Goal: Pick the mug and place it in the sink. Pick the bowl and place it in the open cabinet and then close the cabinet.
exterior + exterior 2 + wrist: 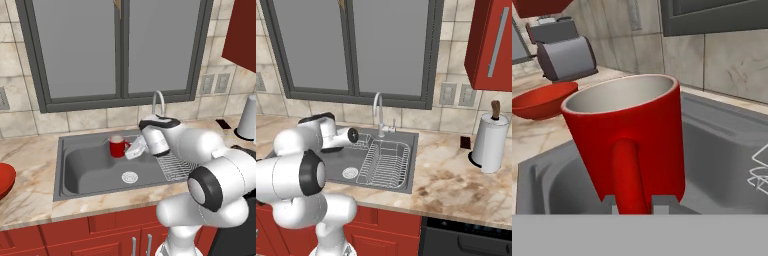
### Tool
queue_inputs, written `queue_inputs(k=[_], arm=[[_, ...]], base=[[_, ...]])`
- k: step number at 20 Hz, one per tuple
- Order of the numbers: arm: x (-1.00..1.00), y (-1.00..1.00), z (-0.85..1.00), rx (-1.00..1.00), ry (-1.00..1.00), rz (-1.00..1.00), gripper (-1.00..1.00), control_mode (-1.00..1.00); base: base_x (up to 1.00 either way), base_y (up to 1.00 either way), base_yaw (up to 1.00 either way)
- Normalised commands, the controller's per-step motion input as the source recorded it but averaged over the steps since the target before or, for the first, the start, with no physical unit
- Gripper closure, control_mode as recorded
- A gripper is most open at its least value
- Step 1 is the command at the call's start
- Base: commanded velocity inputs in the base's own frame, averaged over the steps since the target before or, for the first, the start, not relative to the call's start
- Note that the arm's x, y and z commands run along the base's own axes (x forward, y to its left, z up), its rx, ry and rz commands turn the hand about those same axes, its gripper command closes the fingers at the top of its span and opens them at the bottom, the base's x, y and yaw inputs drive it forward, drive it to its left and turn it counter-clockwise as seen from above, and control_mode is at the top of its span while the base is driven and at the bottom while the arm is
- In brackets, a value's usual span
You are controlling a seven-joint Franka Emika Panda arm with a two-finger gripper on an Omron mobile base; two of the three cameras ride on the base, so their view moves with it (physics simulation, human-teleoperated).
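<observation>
In the left base view, the mug point(117, 147) is upright over the back part of the sink point(85, 170), near its rear wall. The pincer point(131, 148) reaches to it from the right and meets its handle side. This view gives also the round drain point(129, 176), the wire dish rack point(175, 167) at the right end of the basin, partly behind the arm, and the faucet point(158, 102) behind it. At the far left edge, the bowl point(5, 181) lies on the marble surface point(30, 195), well apart from the sink. A corner of the cabinet point(242, 35) is at the upper right.

In the right base view, the arm covers the left part of the sink point(411, 165), so the mug is hidden here. The dish rack point(385, 162) and the faucet point(377, 112) are plain to see. The cabinet point(483, 45) shows its door and the long silver bar handle point(498, 35). Below it, a paper towel roll point(489, 142) stands on the surface point(456, 185).

In the hand view, the mug point(632, 135) is very close, with its handle toward the camera and a pale inside. The two grey fingertips point(609, 204) stand on both sides of the handle's lower end, so the pincer point(633, 205) is clenched on the mug's handle. Behind the mug, the bowl point(542, 100) rests on the surface point(537, 135), and a grey toaster point(564, 55) stands beyond it. The grey sink wall point(722, 150) is below and to the right.
</observation>
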Motion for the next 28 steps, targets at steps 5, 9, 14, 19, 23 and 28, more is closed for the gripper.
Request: queue_inputs(k=[5,9,14,19,23,28], arm=[[0.01,0.12,-0.2,0.0,0.01,0.0,1.0,-1.0],[0.04,0.18,-0.15,-0.02,0.03,0.0,1.0,-1.0],[0.0,0.15,-0.14,-0.03,0.03,0.0,1.0,-1.0],[0.0,0.12,-0.2,-0.01,0.05,0.0,1.0,-1.0],[0.0,0.19,-0.22,0.0,0.07,0.0,1.0,-1.0],[0.0,0.18,-0.18,0.0,0.09,0.0,1.0,-1.0]], base=[[0.0,0.0,0.0],[0.0,0.0,0.0],[0.0,0.0,0.0],[0.0,0.0,0.0],[0.0,0.0,0.0],[0.0,0.0,0.0]])
